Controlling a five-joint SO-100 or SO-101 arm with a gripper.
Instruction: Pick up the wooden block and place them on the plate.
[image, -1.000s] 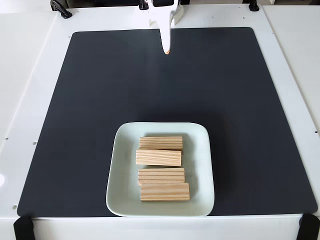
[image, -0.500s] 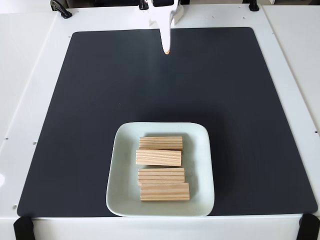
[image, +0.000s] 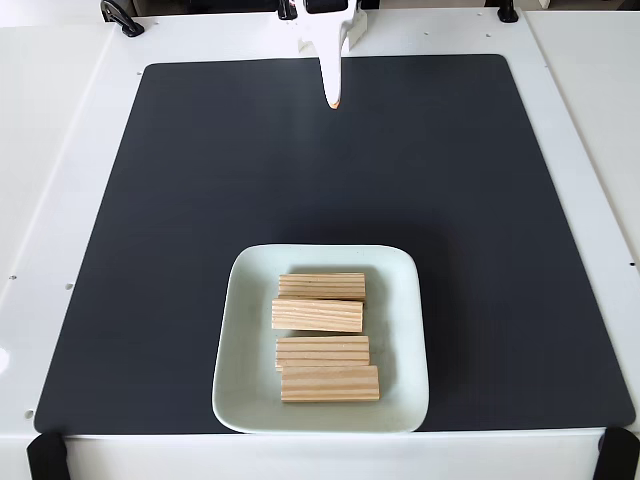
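Observation:
Several light tan wooden blocks (image: 321, 337) lie flat inside the pale mint plate (image: 245, 340), stacked in a column from back to front, grain running left to right. The plate rests near the front edge of the black mat. My white gripper (image: 334, 100) hangs at the far top of the fixed view, well away from the plate, its fingers together in a narrow point with nothing between them.
A large black mat (image: 180, 200) covers the white table (image: 50, 150). Black clamps sit at the table's corners (image: 45, 455), (image: 618, 452). The mat between gripper and plate is bare.

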